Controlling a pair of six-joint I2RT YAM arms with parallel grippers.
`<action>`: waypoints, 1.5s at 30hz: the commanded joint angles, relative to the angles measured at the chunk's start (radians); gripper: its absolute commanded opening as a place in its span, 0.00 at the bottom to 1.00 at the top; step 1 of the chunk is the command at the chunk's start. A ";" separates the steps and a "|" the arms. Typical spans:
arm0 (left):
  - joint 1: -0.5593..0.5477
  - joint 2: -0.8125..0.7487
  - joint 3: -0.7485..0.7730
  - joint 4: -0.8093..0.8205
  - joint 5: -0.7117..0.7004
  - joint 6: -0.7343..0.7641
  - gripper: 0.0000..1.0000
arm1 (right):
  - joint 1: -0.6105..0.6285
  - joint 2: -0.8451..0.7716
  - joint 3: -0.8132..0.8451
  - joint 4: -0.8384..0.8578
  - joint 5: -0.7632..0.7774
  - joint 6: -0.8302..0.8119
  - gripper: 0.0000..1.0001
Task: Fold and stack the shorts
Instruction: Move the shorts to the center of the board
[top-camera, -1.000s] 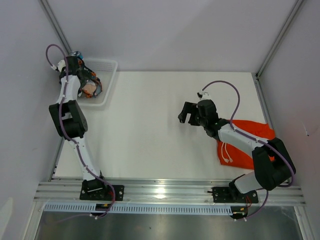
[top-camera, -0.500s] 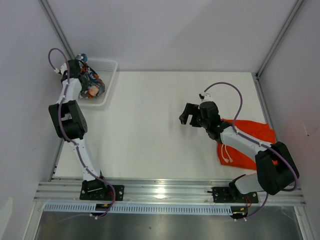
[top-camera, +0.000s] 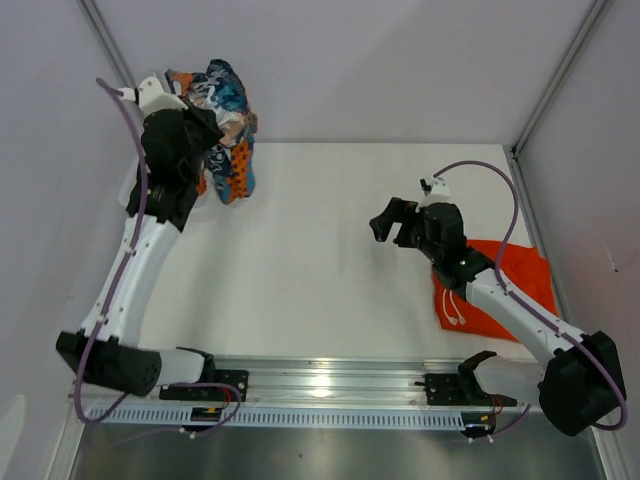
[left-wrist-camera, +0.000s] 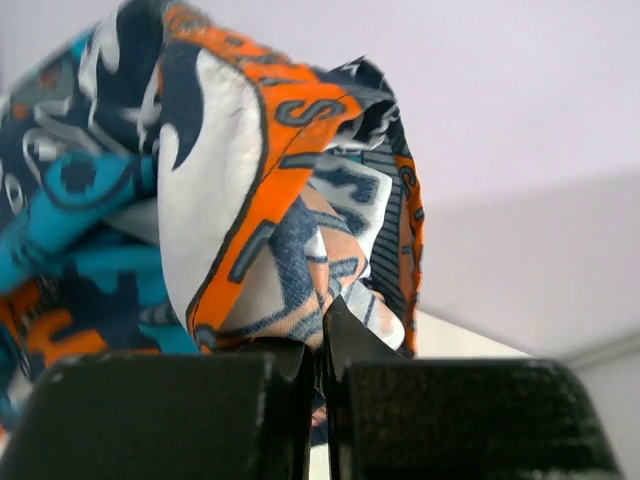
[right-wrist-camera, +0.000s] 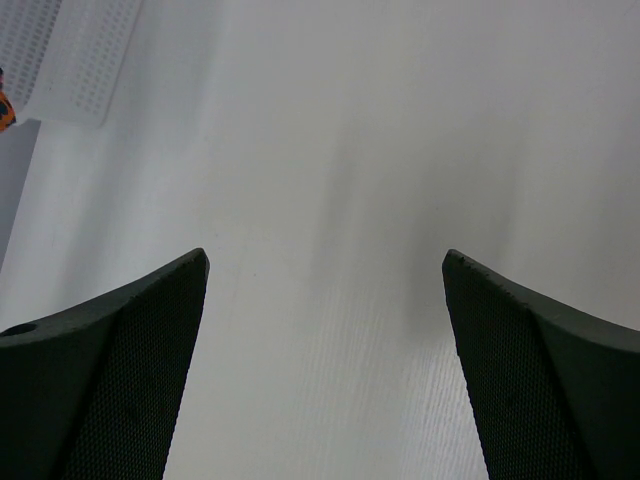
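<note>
Printed shorts (left-wrist-camera: 250, 200) – the navy, teal, orange and white cartoon pair – are pinched in my left jaws, which are pressed together on a fold of the cloth. In the left wrist view the rest of the fabric bunches just past the tips in a crumpled bundle, with only the pale wall behind it. From the top camera the pair (top-camera: 228, 130) hangs off the left arm (top-camera: 150, 240) at the far left corner, held up above the worktop (top-camera: 320, 260).

My right jaws are spread wide and hold nothing. They hover over bare worktop right of centre, and the right wrist view shows only white surface between the two tips. The orange shorts (top-camera: 510, 280) lie flat to the right of them, near the right edge, partly under the right arm (top-camera: 500, 300) – their white drawstring (top-camera: 455, 310) trails off the near left corner.

A white mesh basket (right-wrist-camera: 70, 50) shows at the top left of the right wrist view, well apart from the right jaws. Open worktop separates the two pairs.
</note>
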 joint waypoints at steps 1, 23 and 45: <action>-0.069 -0.119 -0.095 0.056 -0.038 0.015 0.00 | -0.016 -0.048 -0.005 -0.014 0.007 -0.026 1.00; -0.417 -0.134 -0.336 0.077 0.019 -0.304 0.84 | -0.048 -0.104 0.017 -0.109 -0.082 -0.030 1.00; -0.176 -0.290 -0.143 -0.360 0.057 -0.170 0.99 | 0.300 0.370 0.153 0.058 -0.257 -0.073 0.77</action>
